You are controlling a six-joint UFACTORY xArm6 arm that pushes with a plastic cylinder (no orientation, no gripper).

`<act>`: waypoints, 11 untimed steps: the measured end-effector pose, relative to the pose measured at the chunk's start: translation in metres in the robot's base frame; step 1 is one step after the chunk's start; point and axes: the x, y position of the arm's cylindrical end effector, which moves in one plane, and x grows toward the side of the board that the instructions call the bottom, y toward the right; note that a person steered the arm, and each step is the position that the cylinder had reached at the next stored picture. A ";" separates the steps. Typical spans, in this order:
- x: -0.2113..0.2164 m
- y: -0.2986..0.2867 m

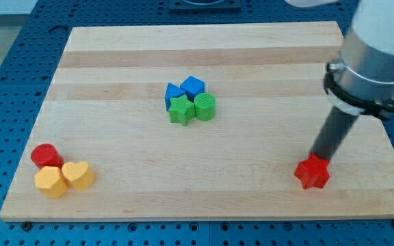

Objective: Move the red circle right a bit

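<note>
The red circle (46, 156) lies near the board's lower left corner, touching a yellow hexagon (50, 182) below it. A yellow heart (79, 175) sits just right of the hexagon. My tip (315, 158) is far away at the lower right, resting against the top of a red star (312, 173). The dark rod rises from there up to the arm's grey body at the view's top right.
A cluster stands at the board's middle: two blue blocks (192, 87) (173, 94), a green star (181, 109) and a green circle (205, 106), all touching. The wooden board (204, 41) lies on a blue perforated table.
</note>
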 end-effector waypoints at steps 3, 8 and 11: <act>-0.027 -0.206; -0.020 -0.466; -0.004 -0.424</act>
